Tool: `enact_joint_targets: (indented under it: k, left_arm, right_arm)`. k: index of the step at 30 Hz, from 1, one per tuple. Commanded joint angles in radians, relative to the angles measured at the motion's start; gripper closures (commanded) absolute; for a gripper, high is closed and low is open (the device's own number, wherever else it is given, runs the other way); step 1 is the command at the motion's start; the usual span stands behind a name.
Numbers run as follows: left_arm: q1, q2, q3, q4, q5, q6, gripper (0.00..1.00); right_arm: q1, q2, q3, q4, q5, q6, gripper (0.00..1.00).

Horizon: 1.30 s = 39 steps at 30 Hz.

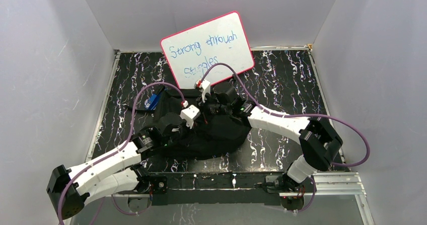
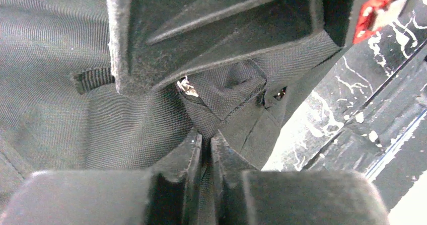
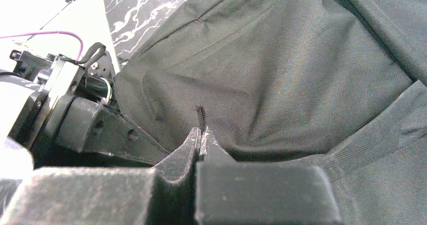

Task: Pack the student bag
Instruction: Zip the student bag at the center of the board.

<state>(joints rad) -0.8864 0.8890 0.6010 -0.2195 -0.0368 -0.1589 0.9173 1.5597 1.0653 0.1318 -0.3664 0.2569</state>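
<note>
The student bag (image 1: 214, 132) is a soft black backpack slumped in the middle of the marbled table, with both arms reaching onto it. In the left wrist view my left gripper (image 2: 206, 140) is shut on a raised fold of the bag's woven fabric (image 2: 221, 91), and the cloth runs down between the jaws. Close above that fold sits one of the right gripper's fingers (image 2: 216, 28). My right gripper (image 3: 200, 134) is shut on a thin black braided strip (image 3: 201, 116) standing up from the bag's cloth (image 3: 282, 79). From above, the two grippers (image 1: 194, 115) (image 1: 210, 103) sit close together on the bag's top.
A pink-framed whiteboard (image 1: 207, 46) with handwriting leans at the back, behind the bag. A blue object (image 1: 153, 100) lies at the bag's left rear. Purple cables loop over both arms. White walls close in the marbled table (image 1: 282, 79) on three sides.
</note>
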Motion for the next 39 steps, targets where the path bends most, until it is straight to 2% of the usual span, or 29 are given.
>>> enact_joint_targets:
  k: [1,16,24,39]
  left_arm:
    - [-0.029,0.021,0.015,-0.002,0.021,-0.021,0.99]
    - [-0.076,0.013,0.035,-0.033,0.037,-0.055,1.0]
    - [-0.108,0.041,0.055,-0.046,0.065,-0.048,1.0]
    - [-0.133,0.007,0.08,-0.088,0.057,-0.048,1.0]
  right_arm:
    - [-0.024,-0.01,0.027,0.103,0.034,0.002,1.0]
    - [-0.152,0.055,0.075,0.071,0.135,-0.04,1.0]
    - [-0.182,0.094,0.108,0.071,0.184,-0.086,1.0]
    - [-0.247,0.293,0.275,0.172,0.127,-0.171,1.0]
